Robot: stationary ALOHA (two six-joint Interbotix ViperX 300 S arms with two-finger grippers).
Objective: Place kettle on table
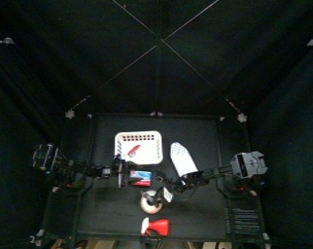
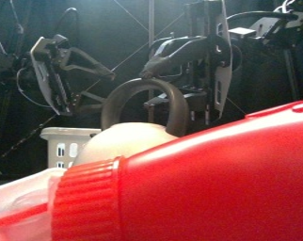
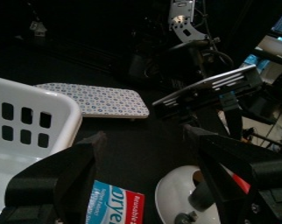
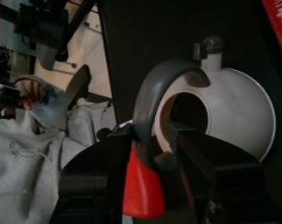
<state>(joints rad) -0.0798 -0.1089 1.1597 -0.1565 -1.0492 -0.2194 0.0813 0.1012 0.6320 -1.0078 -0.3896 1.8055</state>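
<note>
We are starting at the left gripper (image 3: 150, 162), whose 2 jaws are standing wide apart with nothing pinched between them. It is hanging over the table (image 1: 101, 219). A small blue-and-red box (image 3: 109, 203) is lying just under and between its jaws. A white basket (image 3: 26, 122) is sitting just beside this gripper on its outer side. A long pale oval object (image 3: 96, 99) is lying flat on the table a little beyond its jaws.

Moving toward the middle, we are seeing the kettle (image 4: 243, 114), a round white body with a grey arched handle (image 4: 150, 96) and a short dark-capped spout. It is sitting upright on the black table, well clear of the left gripper's jaws and directly under the right gripper (image 4: 155, 140). From the front, its handle is rising as a loop above the pale body, with the right arm hanging just behind it.

At the right gripper, we are seeing the 2 jaws spread, 1 on each side of the lower end of the grey handle. The handle is passing between them, and a gap is showing, so the jaws are straddling it rather than clamping it. The kettle's body is lying just beyond the fingertips.

A red bottle (image 2: 204, 179) with a ribbed cap and a whitish tip is lying on the table past the kettle, apart from both grippers and close to the table's front edge.
</note>
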